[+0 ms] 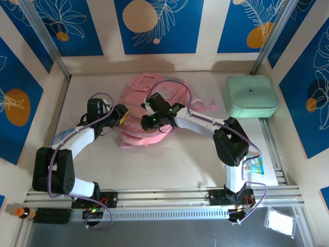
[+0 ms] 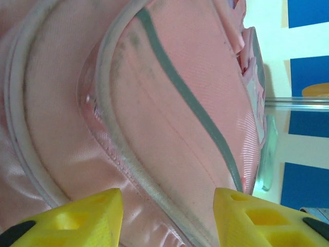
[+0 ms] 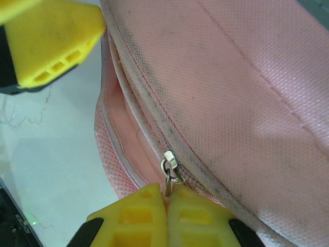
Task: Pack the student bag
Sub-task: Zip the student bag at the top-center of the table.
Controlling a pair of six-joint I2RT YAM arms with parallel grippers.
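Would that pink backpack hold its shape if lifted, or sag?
Probably sags: the student bag lies creased and slumped. It looks fairly flat, so likely light. Tugging the zipper pull may drag cloth along.

The left arm point(image 1: 77, 140) and right arm point(image 1: 198, 121) match: white shells between chunky black joints, with looped lilac cables alongside. Tiny green lights glow at the bases (a couple more near the right wrist). The left gripper point(image 2: 168, 206) and right gripper point(image 3: 167, 208) have blocky yellow fingers with rectangular hollows.
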